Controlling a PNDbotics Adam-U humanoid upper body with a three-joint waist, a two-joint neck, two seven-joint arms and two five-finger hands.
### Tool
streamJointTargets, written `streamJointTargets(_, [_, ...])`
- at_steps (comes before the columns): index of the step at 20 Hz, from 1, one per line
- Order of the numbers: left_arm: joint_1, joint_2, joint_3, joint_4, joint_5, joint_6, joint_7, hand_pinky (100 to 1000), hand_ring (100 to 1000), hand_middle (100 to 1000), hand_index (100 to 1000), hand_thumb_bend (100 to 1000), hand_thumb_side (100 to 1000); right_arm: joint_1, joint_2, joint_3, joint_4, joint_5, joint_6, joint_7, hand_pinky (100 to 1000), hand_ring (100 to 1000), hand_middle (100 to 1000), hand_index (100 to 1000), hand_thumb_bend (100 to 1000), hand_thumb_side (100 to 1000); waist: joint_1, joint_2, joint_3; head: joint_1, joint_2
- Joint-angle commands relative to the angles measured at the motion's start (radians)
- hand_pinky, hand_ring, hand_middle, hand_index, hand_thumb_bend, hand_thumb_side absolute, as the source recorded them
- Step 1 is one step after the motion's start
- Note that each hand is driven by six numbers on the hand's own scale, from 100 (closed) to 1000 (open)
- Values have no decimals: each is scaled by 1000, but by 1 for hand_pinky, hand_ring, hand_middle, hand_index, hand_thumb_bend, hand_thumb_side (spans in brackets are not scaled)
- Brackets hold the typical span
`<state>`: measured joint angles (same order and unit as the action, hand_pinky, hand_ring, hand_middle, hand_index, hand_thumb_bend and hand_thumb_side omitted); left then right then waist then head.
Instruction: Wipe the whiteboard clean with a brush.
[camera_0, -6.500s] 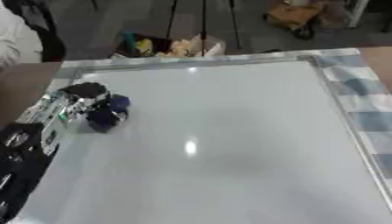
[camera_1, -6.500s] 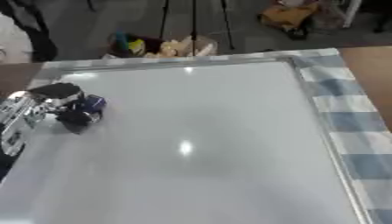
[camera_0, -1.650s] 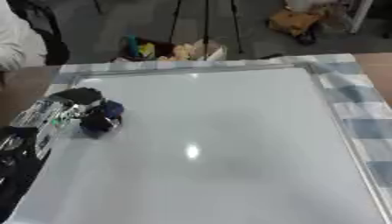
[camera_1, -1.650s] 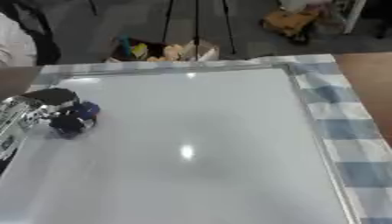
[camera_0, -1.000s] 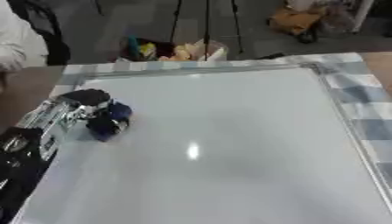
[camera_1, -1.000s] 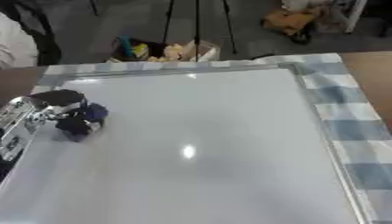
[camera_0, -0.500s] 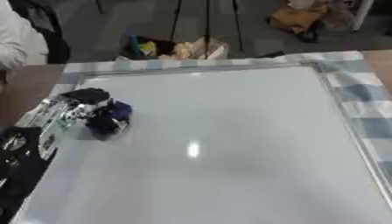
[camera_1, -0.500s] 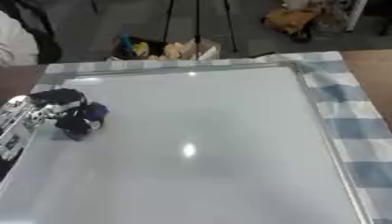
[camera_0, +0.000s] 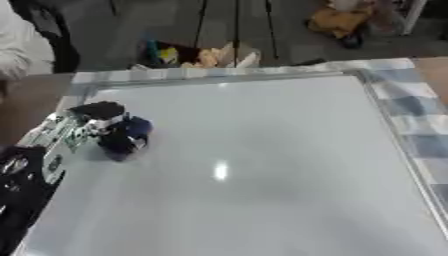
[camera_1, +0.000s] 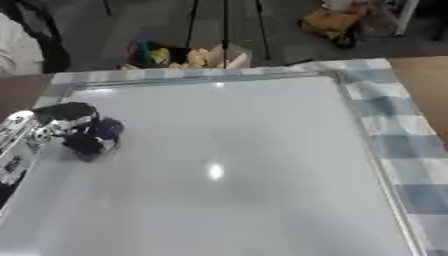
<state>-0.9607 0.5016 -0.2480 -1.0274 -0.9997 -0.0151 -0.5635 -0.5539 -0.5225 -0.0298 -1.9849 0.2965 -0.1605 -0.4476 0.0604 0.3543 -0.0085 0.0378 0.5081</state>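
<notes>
Whiteboard (camera_0: 262, 165) is lying flat and filling most of the tabletop, silver frame all round, glare spot near the middle. Surface is looking already clean; no marks showing anywhere. Blue-and-white checkered cloth (camera_1: 398, 150) is showing under the board along the right and far edges. Left arm (camera_0: 22, 190) is coming in from the lower left corner, black with silver parts. Left robot hand (camera_0: 92, 125) is sitting over the board's left side, fingers curling round the brush (camera_0: 127, 135), a dark blue eraser block whose lower face appears to be touching the board. Right robot hand is not showing in either view.

Risks, as a judgement: the brush is working very close to the left frame, so a stroke outward could be catching the frame lip and knocking the brush out of the fingers. The brush could also be tipping onto one edge, leaving streaks or skipping. With glare on the board, faint marks could be going unnoticed.
</notes>
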Motion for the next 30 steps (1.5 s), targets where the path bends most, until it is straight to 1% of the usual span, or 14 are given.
streamJointTargets(1, [1,15,-5,-18,9,2,-3,258,394,292,474,100,696,-11,-16,-4,-15,-8,1,-3,793,818,727,785,100,856,-1,-23,-2,-2,3])
streamJointTargets(9, [8,26,-7,-50,18,9,-4,230,366,250,440,100,640,-8,-16,-5,-15,-7,2,-5,793,817,727,784,100,857,2,-26,-3,-4,4])
streamJointTargets(18, [18,41,-8,-93,44,23,4,208,350,225,418,100,625,-8,-17,-4,-15,-6,2,-5,793,817,726,784,100,857,2,-26,-2,-5,3])
streamJointTargets(30, [42,78,-26,-229,96,31,-18,196,338,214,406,100,604,-7,-19,-5,-15,-6,1,-5,793,817,726,784,100,855,2,-24,0,-9,5])
